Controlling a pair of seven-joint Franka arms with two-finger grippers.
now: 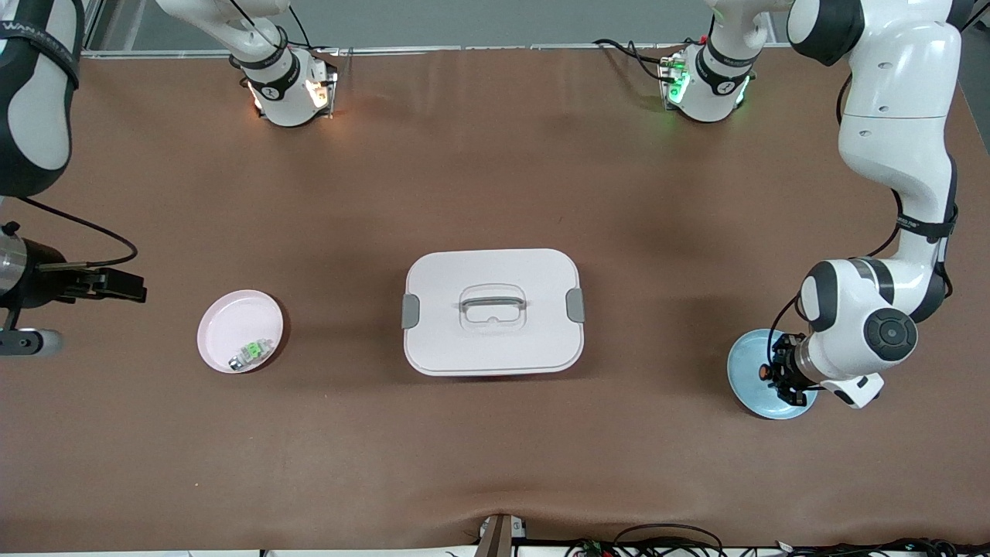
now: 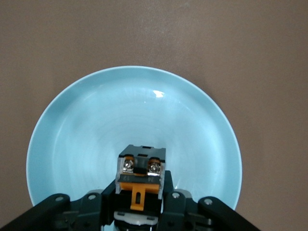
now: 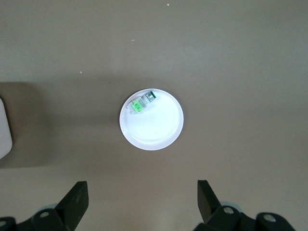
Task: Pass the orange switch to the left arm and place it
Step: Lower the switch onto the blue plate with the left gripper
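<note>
The blue plate [image 1: 746, 371], nearest the front camera at the left arm's end of the brown counter [image 1: 495, 178], is seen beneath the left claw [image 1: 773, 373], which is pinched on the orange switch [image 2: 139, 179]. The switch is shown as a small black block with two silver screws on its upper face and an orange tab below them, gripped between the black fingers [image 2: 171, 199] directly over the plate's bowl; whether it touches the plate cannot be told. The left arm [image 1: 889, 155] is seen reaching down from its base along the counter's edge, bent at the elbow, its wrist folded low over the plate.

The box [image 1: 493, 311], white with grey side latches and a grey handle on its lid, is set at mid-counter, well apart from both plates. Toward the right arm's end, a pink plate [image 1: 232, 325] is seen holding a green and clear small part [image 1: 251, 353] near its rim.

The right claw [image 3: 143, 197] is held with its fingers spread wide and nothing between them, high over the counter near the pink plate, the right arm [image 1: 35, 93] still moving at the frame's edge.
</note>
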